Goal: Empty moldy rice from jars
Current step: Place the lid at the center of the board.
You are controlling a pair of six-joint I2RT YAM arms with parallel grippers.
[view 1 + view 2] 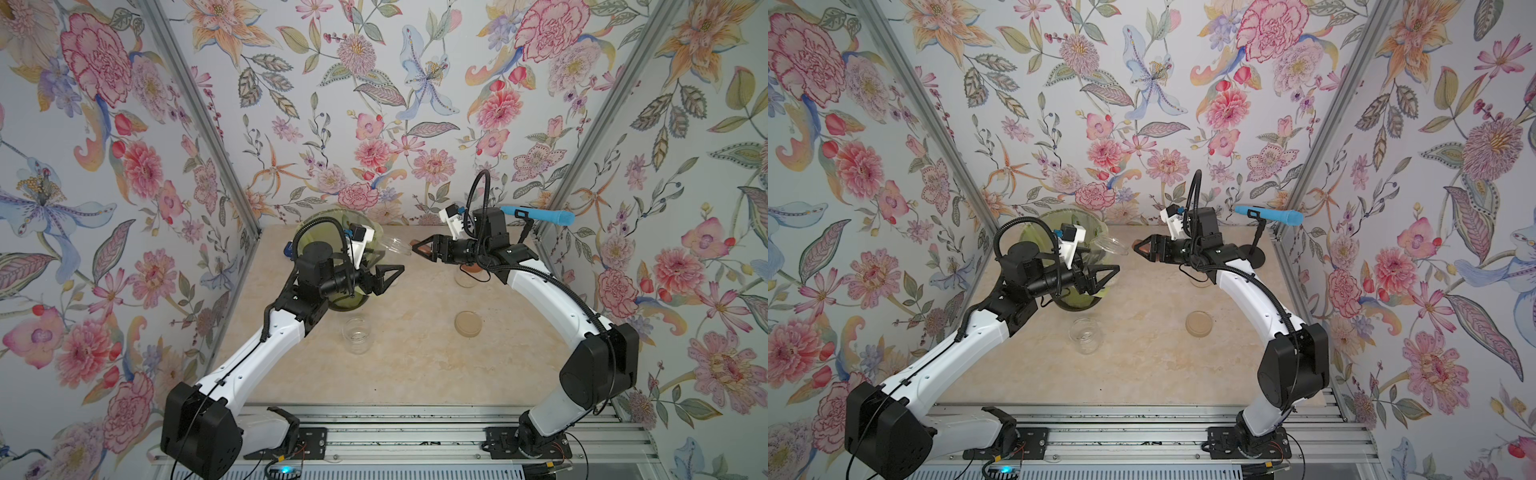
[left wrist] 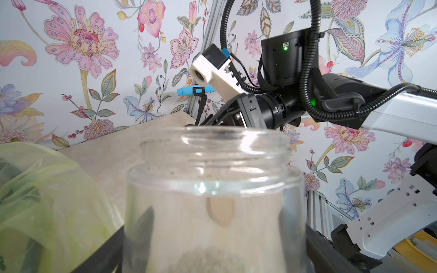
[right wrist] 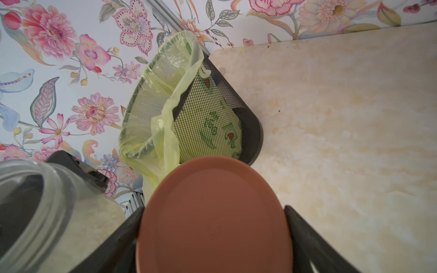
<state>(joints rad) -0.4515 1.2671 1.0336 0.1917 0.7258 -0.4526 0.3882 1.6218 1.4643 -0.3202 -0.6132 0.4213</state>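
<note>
Glass jar [image 2: 212,184] of rice [image 2: 248,236], pinched between left fingers [image 2: 321,245], sits just beside the bin [image 3: 224,94]; right fingers [image 3: 305,236] pinch the lid [image 3: 212,212] aside, likely freeing the mouth for tipping

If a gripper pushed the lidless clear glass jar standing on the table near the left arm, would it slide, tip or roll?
The squat clear glass jar looks wide for its height, so it would probably slide rather than tip. It appears empty, so likely light; smooth glass on the beige marble-look tabletop may skid. Knocked over, its round body could roll.
</note>
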